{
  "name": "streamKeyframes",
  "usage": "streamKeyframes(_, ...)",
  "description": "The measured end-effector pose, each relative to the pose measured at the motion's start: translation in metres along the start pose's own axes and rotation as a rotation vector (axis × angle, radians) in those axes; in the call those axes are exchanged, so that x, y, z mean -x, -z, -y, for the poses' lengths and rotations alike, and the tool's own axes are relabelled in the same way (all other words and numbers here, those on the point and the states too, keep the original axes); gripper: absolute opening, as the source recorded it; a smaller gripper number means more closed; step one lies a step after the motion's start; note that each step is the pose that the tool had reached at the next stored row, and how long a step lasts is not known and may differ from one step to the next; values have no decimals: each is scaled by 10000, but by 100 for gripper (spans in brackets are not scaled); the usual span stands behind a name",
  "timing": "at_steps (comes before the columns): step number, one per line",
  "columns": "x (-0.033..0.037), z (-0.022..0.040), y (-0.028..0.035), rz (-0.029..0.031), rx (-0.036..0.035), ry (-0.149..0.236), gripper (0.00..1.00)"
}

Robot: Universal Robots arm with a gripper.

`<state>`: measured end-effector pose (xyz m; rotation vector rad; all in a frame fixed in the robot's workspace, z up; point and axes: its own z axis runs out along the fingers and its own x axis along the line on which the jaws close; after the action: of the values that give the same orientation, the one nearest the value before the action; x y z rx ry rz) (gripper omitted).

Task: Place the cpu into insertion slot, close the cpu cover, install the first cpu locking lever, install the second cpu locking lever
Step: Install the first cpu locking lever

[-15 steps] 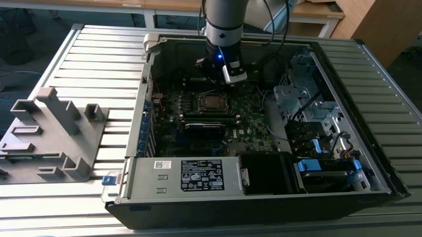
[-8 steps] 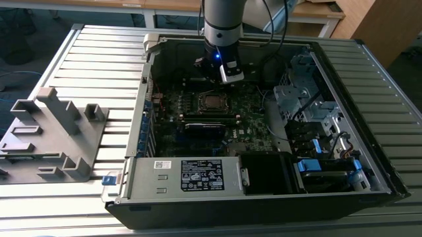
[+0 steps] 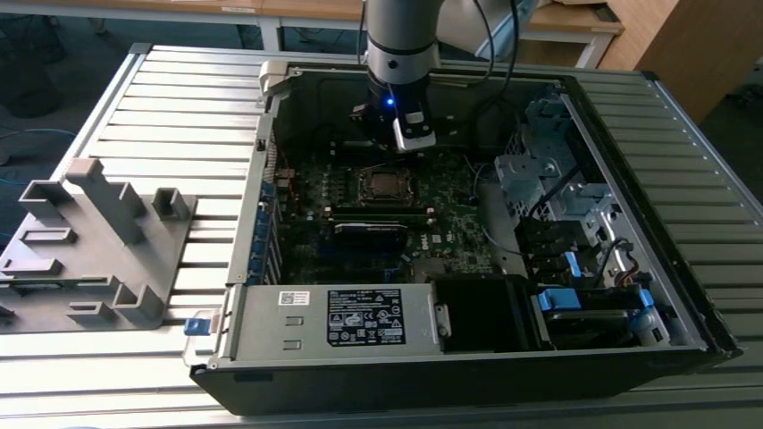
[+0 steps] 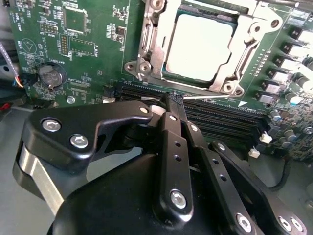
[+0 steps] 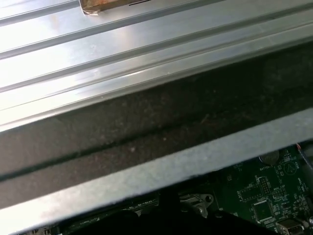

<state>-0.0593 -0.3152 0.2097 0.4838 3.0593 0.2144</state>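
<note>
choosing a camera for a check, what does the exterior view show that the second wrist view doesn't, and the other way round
Exterior view adds: the whole open computer case, its power supply, and a grey fixture on the slatted table toward the exterior view's left.

Second wrist view adds: the cpu cover lying flat around the cpu, a coin cell battery, and memory slots.

Shared: the green motherboard, the seated cpu, and the gripper over the board.

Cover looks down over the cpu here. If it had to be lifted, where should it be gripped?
Judging by the second wrist view, take the cpu cover by an outer edge strip, coming from above at the side: it lies flat, and its window is filled by the cpu.
</note>
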Motion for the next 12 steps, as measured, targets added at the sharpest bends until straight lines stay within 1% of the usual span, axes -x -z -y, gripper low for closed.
streamKeyframes(4, -28, 4, -3, 15, 8, -137, 11)
streamKeyframes(12, -36, -1, -21, 57, 36, -494, 11)
